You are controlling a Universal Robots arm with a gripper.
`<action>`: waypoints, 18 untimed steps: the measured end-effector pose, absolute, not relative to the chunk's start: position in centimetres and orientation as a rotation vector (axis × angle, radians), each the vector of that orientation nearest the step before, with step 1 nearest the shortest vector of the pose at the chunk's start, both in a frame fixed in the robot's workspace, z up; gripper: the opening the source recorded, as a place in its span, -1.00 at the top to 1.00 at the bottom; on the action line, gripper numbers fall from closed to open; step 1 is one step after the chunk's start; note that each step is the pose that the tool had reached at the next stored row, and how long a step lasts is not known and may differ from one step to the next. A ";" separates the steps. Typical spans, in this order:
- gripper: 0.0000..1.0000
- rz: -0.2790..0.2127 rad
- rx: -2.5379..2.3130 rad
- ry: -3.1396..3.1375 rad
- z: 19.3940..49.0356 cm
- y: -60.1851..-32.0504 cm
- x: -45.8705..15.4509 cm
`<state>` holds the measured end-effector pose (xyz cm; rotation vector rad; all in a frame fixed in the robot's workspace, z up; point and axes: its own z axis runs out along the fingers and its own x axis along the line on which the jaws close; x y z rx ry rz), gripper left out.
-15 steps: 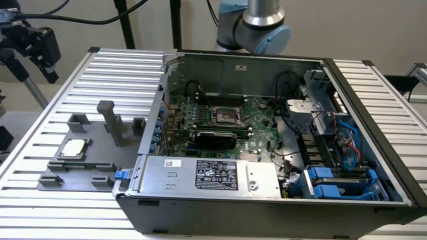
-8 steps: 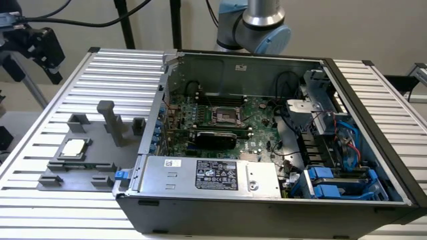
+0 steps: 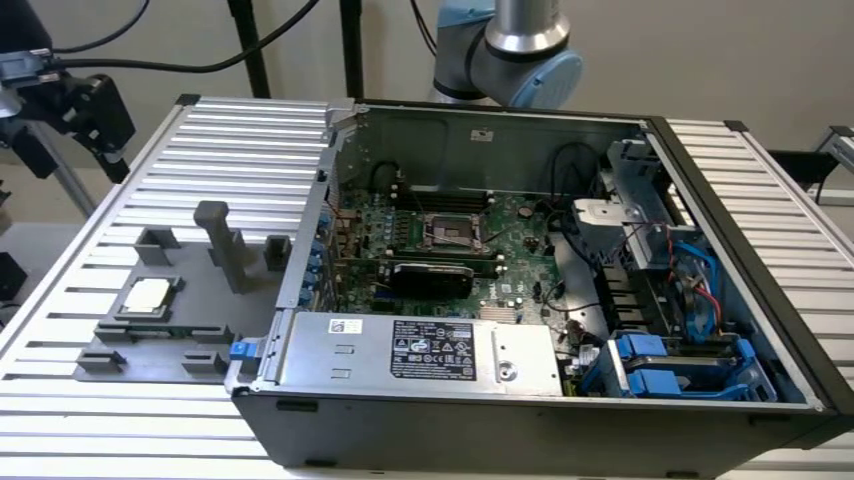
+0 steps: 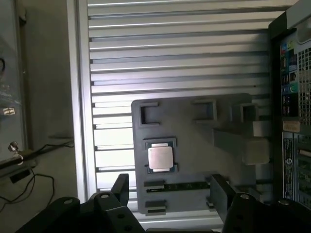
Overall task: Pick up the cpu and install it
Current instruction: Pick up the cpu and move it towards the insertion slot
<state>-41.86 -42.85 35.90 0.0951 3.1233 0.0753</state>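
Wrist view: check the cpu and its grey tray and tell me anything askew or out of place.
Nothing stands out. The cpu lies flat and square in its frame on the grey tray, and the open hand hangs clear of it.

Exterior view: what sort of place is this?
Probably a robotics lab set up for computer assembly: an open computer case on a slatted metal table, a cpu lying in a grey tray beside it, and a robot arm behind.

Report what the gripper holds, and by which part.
Nothing is held. The gripper is open, and the cpu lies untouched in its grey tray.
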 end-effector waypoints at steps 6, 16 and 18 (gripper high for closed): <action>-0.54 0.075 0.082 3.124 34.8 -43.2 -41.9; -0.54 0.076 0.069 3.124 33.0 -43.4 -41.9; -0.54 0.075 0.066 3.125 32.6 -43.4 -41.9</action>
